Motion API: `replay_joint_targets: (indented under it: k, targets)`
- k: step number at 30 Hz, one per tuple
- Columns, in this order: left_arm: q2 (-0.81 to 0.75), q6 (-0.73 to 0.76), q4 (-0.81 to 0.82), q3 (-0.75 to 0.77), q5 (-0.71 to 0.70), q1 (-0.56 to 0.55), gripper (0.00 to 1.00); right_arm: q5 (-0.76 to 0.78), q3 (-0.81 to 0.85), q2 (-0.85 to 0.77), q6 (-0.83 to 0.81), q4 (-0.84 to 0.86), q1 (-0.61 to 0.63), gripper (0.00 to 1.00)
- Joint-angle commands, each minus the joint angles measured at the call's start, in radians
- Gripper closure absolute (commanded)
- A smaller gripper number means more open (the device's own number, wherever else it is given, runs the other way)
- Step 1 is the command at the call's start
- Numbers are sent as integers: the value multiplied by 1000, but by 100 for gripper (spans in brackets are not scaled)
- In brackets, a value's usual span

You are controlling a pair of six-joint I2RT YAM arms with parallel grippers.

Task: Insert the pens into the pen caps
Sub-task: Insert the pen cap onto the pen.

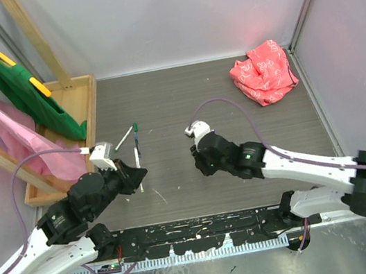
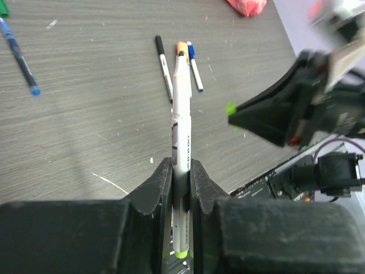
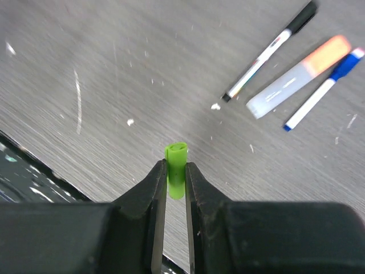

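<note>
My left gripper (image 2: 181, 163) is shut on a white pen (image 2: 181, 114) with a green rear end; its bare dark tip points away from the wrist. From above, this pen (image 1: 138, 164) sticks out of the left gripper (image 1: 136, 178) over the mat. My right gripper (image 3: 175, 166) is shut on a small green pen cap (image 3: 176, 165), open end up. The left wrist view shows that cap (image 2: 230, 108) to the right of the pen tip, apart from it. On the table lie a black-capped pen (image 3: 268, 51), an orange-capped marker (image 3: 299, 74) and a blue-capped pen (image 3: 322, 91).
Two more pens (image 1: 130, 137) lie behind the left gripper. A wooden rack (image 1: 69, 107) with green and pink cloth stands at the left. A red cloth (image 1: 263, 71) is at the back right. A black rail (image 1: 199, 236) runs along the near edge.
</note>
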Motion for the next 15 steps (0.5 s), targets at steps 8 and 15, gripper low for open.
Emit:
replay_joint_targets:
  k: [8,15]
  targets:
    - [199,137,224,87,301,2,100,251,-62,-419,154,235,-11,100]
    - [287,168,311,124,422,1,100,213,-70,-559,203,380,-11,100]
